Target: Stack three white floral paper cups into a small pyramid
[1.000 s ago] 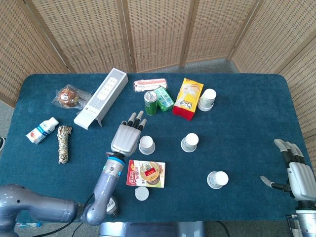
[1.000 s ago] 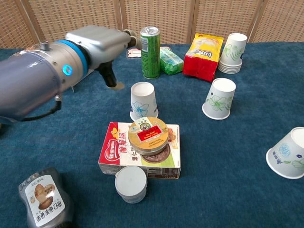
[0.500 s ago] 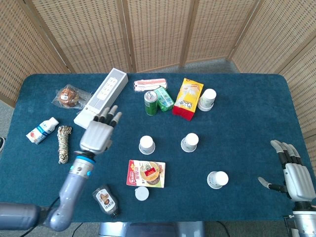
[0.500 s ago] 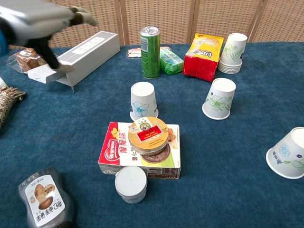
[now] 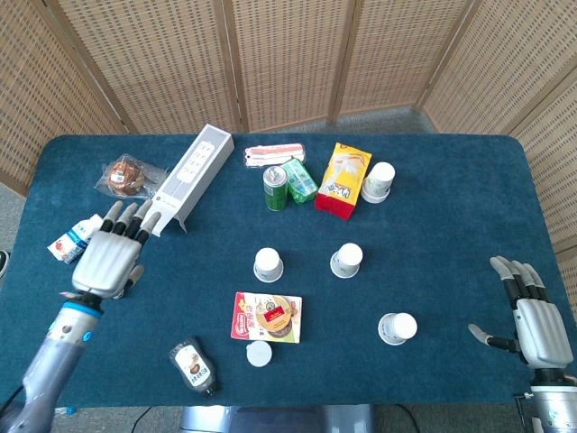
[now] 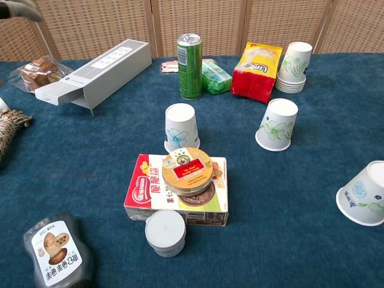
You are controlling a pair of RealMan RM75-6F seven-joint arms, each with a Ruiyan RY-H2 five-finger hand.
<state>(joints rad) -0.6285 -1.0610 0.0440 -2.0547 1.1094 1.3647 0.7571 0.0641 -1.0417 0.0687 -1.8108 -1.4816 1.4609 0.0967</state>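
Bright, even light, soft short shadows, both views sharp, no marked glare.

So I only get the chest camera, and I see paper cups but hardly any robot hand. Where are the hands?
Observer: The left robot hand hangs open, fingers spread, over the left side of the table, right beside a small white bottle.
Operator: And the other one?
Observer: The right robot hand is open too, at the table's right edge. It holds nothing and is well clear of the nearest loose cup, which stands upside down to its left.
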